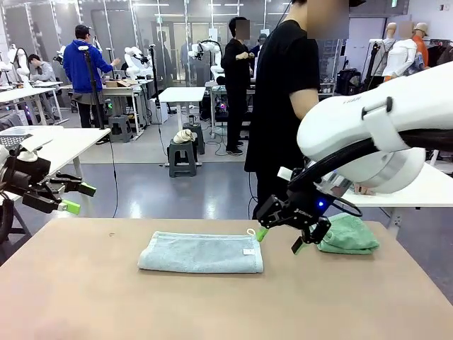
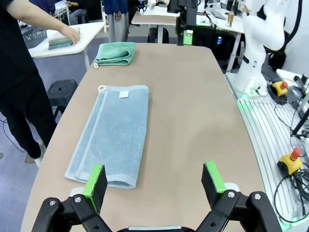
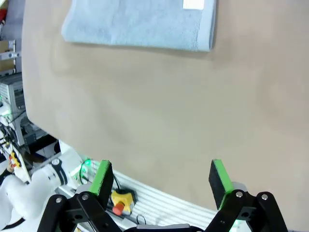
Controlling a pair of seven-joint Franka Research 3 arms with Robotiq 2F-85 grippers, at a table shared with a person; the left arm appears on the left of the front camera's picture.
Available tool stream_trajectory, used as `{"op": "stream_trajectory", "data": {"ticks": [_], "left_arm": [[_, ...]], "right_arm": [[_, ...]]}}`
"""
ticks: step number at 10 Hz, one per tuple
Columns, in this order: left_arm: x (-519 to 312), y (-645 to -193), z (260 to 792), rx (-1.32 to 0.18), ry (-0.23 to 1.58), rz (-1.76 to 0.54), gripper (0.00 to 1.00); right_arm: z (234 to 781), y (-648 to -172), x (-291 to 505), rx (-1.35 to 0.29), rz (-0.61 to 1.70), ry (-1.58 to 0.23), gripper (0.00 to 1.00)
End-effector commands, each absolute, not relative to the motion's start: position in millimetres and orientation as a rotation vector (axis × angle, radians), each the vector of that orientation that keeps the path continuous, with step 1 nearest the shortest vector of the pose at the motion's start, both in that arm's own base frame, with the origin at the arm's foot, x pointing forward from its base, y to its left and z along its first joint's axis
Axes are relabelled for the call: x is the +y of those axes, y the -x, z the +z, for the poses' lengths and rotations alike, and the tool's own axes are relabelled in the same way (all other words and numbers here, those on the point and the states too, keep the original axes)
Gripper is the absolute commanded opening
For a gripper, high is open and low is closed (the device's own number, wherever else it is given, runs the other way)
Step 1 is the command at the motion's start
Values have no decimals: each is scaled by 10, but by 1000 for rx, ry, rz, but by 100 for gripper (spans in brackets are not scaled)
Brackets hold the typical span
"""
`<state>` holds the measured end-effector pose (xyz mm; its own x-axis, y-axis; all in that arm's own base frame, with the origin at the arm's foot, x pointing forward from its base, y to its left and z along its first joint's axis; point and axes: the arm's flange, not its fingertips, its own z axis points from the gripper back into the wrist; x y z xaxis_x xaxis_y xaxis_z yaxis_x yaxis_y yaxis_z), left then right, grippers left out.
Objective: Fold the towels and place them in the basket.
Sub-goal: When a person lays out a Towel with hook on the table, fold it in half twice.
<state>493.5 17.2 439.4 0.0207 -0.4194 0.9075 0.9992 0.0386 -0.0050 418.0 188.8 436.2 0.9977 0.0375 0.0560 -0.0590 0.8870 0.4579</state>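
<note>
A pale blue-grey towel (image 1: 200, 253) lies folded lengthwise in the middle of the table, its white tag at the right end. It also shows in the left wrist view (image 2: 111, 135) and in the right wrist view (image 3: 140, 21). A mint green towel (image 1: 347, 235) lies folded at the far right edge, also in the left wrist view (image 2: 116, 53). My right gripper (image 1: 280, 239) hangs open between the two towels, holding nothing (image 3: 159, 179). My left gripper (image 1: 78, 198) is open beyond the table's left edge, facing along the table (image 2: 154, 181). A dark mesh basket (image 2: 31, 34) stands on a white side table.
A person in black stands at the far side, one hand (image 2: 72, 35) resting on folded cloths on the white side table (image 1: 425, 191). The tan table (image 1: 226, 304) has free room in front of the blue towel. Stools and other workbenches stand farther back.
</note>
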Motion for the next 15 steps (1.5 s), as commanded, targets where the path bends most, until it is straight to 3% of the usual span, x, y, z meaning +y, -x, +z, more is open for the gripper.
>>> {"op": "stream_trajectory", "data": {"ticks": [1, 4, 12, 15], "left_arm": [[169, -4927, 4400, -895, 861, -1348, 100], [169, -4927, 4400, -895, 861, -1348, 100], [169, -4927, 4400, -895, 861, -1348, 100], [169, -4927, 4400, -895, 861, -1348, 100]], "right_arm": [[4148, -4383, 2258, -127, -35, -484, 100], [3884, -4565, 2584, -211, -108, -384, 100], [3527, -5418, 2773, -223, -102, -182, 100], [3394, -5530, 2804, -224, -111, -152, 100]]}}
